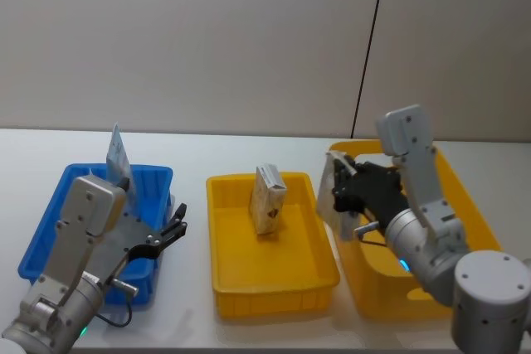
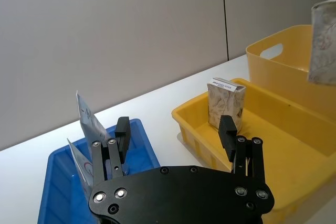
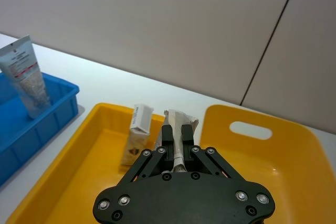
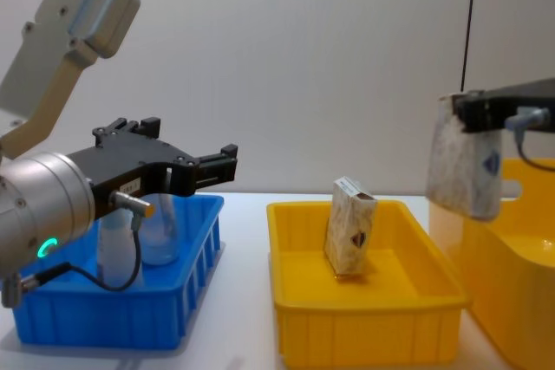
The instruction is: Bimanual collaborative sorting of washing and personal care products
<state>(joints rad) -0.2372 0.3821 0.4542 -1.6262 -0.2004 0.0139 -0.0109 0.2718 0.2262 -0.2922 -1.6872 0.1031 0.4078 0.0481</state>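
A white table (image 1: 249, 143) runs up to a grey panelled wall with one dark seam. On it, from left to right, sit a blue bin (image 1: 41, 234), a shallow yellow tray (image 1: 274, 288) and a deeper yellow bin (image 1: 465, 196) with a handle slot. A pale tube (image 3: 23, 74) stands propped at the far end of the blue bin. Its red and dark print is too small to read. A beige carton (image 4: 349, 236) stands tilted in the far half of the tray, with a small dark mark on its face that cannot be read either. The left gripper (image 1: 178, 220) hovers by the blue bin's right rim, its jaws spread and empty. The right gripper (image 4: 475, 112) hangs over the near left edge of the yellow bin, beside the tray. Its jaws pinch a second carton (image 4: 464, 166) by the top, held up in the air.
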